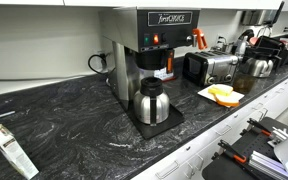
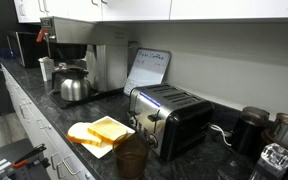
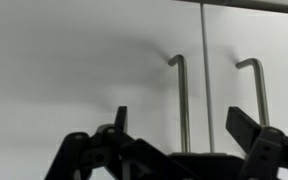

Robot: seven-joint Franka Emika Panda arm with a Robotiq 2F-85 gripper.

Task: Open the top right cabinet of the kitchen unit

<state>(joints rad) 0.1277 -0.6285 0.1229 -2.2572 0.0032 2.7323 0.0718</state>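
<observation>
- The kitchen unit [image 1: 79,125] is a long run against the wall. Its long axis lies level along that wall, and in both exterior views it recedes into the picture.
- Its black, white-veined counter [image 2: 39,108] carries a coffee maker [image 1: 149,55] and a toaster [image 2: 172,120]. White drawer fronts [image 2: 20,112] sit below the edge and pale upper cabinets [image 2: 214,8] hang above.
- In the wrist view two pale cabinet doors [image 3: 74,70] fill the frame and face the camera squarely. They lie flush, with a thin upright seam [image 3: 206,70] between them.
- Each door carries a slim metal bar handle that stands upright and bends into the door at its top. One handle [image 3: 180,100] is just beside the seam; the second handle [image 3: 260,95] is on the neighbouring door.
- The claw [image 3: 182,122] rises from the bottom edge, spread wide and holding nothing.
- Its dark fingers [image 3: 121,118] stand either side of the handle near the seam, and neither visibly touches it.
</observation>
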